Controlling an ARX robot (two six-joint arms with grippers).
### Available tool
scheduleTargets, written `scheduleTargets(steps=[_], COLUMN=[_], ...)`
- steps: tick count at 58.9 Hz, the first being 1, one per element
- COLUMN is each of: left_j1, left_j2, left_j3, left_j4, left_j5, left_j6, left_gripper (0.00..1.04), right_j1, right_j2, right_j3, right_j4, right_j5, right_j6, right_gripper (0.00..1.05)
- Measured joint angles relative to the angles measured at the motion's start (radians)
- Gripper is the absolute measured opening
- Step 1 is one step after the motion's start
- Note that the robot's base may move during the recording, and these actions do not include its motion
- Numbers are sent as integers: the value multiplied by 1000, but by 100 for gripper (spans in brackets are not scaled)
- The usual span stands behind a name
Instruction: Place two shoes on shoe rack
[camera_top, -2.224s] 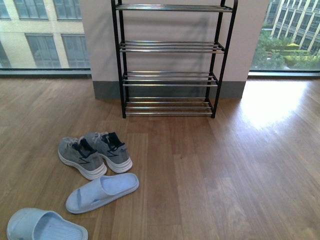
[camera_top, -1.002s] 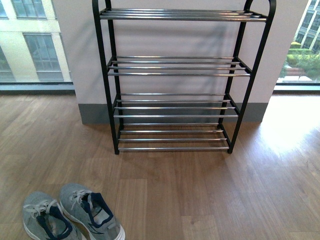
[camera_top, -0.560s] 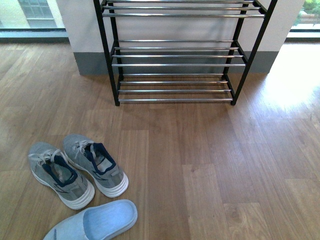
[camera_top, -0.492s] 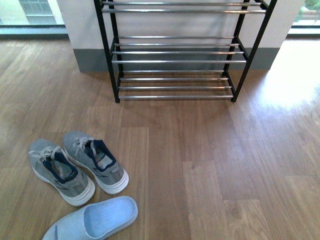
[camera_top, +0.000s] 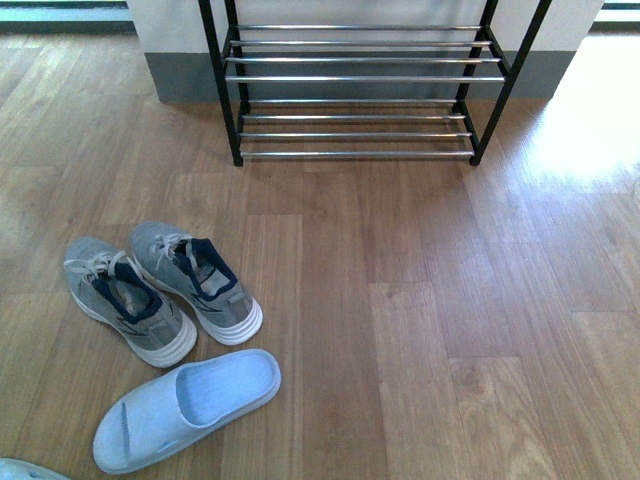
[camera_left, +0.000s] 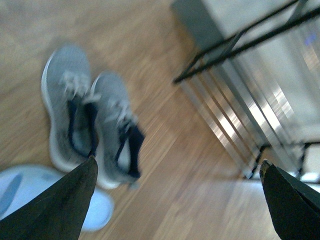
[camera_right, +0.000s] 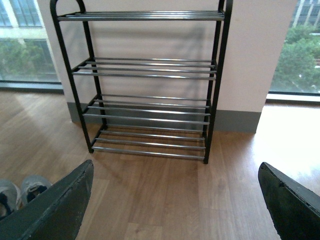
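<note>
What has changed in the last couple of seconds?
The left gripper moved down and turned, and the view shifted: the front camera came closer and tipped down, so the shoe rack now shows just its lower shelves. The grey sneakers and blue slipper lie on the floor as before; nothing was picked up.

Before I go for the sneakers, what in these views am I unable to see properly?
Front view: shoe rack cut off by the top edge; only its two lowest shelves show.
Front view: a pale sliver at the bottom-left corner, probably the second slipper.
Left wrist view: motion blur smears the sneakers; lace detail unreadable.
Right wrist view: sneakers cut by the frame edge and a finger of the right gripper.
</note>
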Motion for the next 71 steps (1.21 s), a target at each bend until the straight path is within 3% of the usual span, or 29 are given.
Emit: scheduleTargets(steps=[15, 23, 31, 64, 65, 71], left_j1=[69, 147, 212, 223, 296, 319], left_j2=[130, 265, 420, 929, 1043, 1054], left_j3=[-26, 9, 76, 370, 500, 523], left_j4=[-45, -35, 0, 71, 90, 141], left_j5=[22, 82, 79, 154, 131, 87], left_j6=[68, 91, 111, 163, 278, 390], left_gripper=[95, 95, 95, 95, 95, 95], right_j1=[0, 0, 0, 0, 0, 0], right_j2=[0, 0, 0, 0, 0, 0], right_j3=[0, 0, 0, 0, 0, 0], right_j4=[0, 0, 0, 0, 0, 0], right_j5=[0, 0, -1, 0, 0, 0], right_j6=[0, 0, 0, 0, 0, 0], right_gripper=[95, 95, 95, 95, 95, 95])
